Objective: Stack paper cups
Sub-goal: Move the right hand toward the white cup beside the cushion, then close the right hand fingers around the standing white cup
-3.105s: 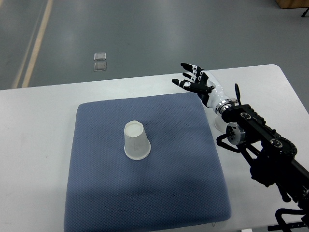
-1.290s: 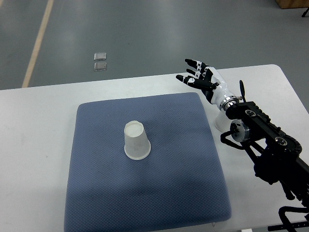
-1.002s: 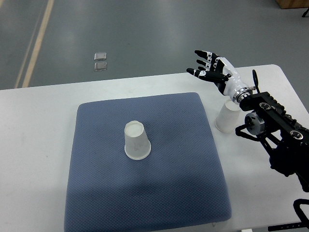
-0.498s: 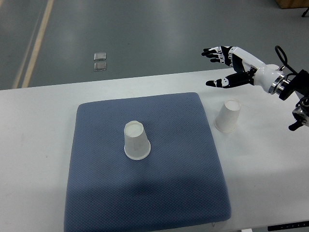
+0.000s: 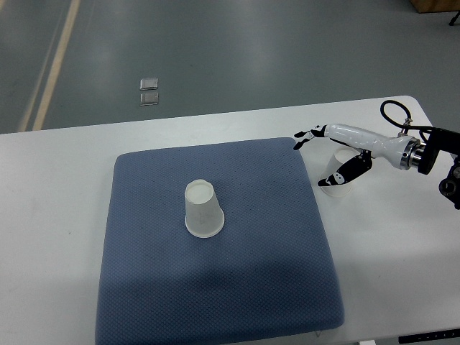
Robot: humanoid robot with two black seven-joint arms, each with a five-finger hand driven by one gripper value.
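Note:
An upside-down white paper cup [image 5: 203, 210] stands near the middle of the blue mat [image 5: 223, 287]. A second white paper cup [image 5: 338, 185] stands upside down on the white table just off the mat's right edge. My right hand [image 5: 332, 155] reaches in from the right edge and straddles this cup, fingers [image 5: 307, 134] stretched over its far side and thumb [image 5: 343, 172] across its near side. The hand is spread and not closed on the cup. The cup's top is partly hidden behind the hand.
The white table [image 5: 57, 215] carries the mat; its far edge borders grey floor. Two small square floor fittings [image 5: 149, 91] lie beyond the table. My right forearm with a black cable [image 5: 402, 122] runs along the table's right side.
My right arm swung out to the right, uncovering the second cup, and then the hand dropped from above the table's far edge down around that cup. The mat's cup stayed put.

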